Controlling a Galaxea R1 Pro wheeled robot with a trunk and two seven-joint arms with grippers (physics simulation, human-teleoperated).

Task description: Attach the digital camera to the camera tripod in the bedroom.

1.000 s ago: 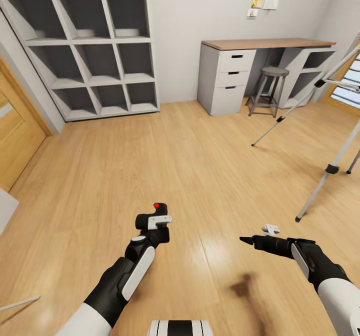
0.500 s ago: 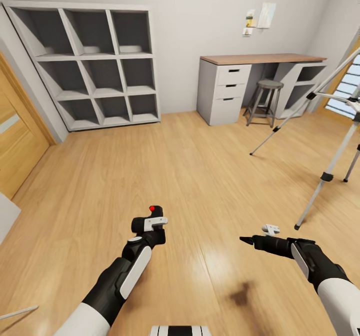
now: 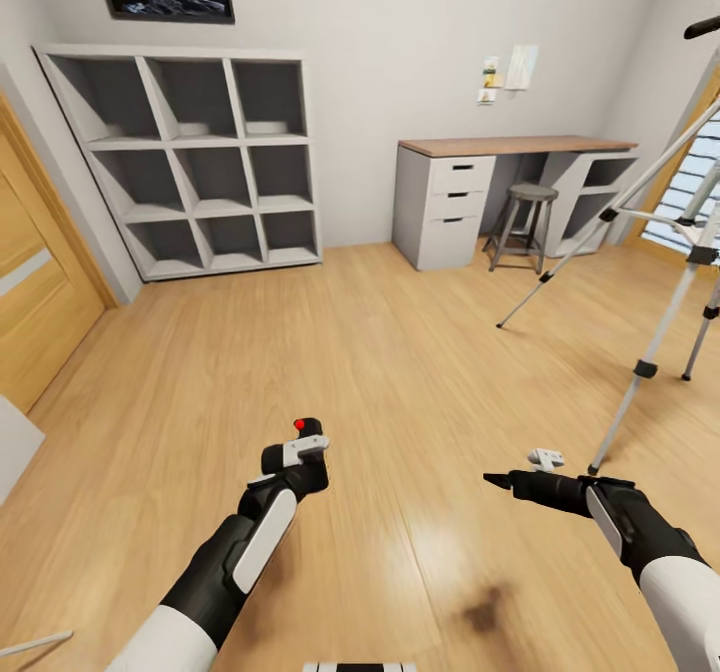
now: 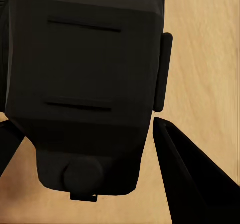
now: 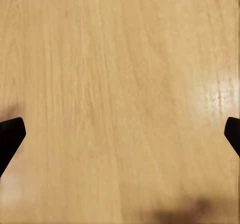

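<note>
In the head view my left gripper (image 3: 300, 449) is shut on the digital camera (image 3: 306, 430), a small black body with a red dot on top, held above the wood floor. The left wrist view has the camera's black body (image 4: 85, 84) up close, with dark fingers (image 4: 192, 179) on either side of it. The camera tripod (image 3: 648, 360) stands at the right edge, with silver legs spread and a black handle at the top corner. My right gripper (image 3: 516, 472) hovers over the floor left of the tripod's near leg. It is open, and bare floor lies between its fingertips (image 5: 10, 134).
This is the bedroom. White cube shelves (image 3: 195, 162) stand against the back wall, and a wooden-topped desk (image 3: 500, 187) with a grey round stool (image 3: 520, 222) is at the back right. A wooden door (image 3: 35, 292) is on the left. Open wood floor (image 3: 380, 352) lies ahead.
The whole view has tilted upward, bringing the wall picture and the tripod's handle into sight. Both arms keep nearly the same pose, and the left still holds the camera.
</note>
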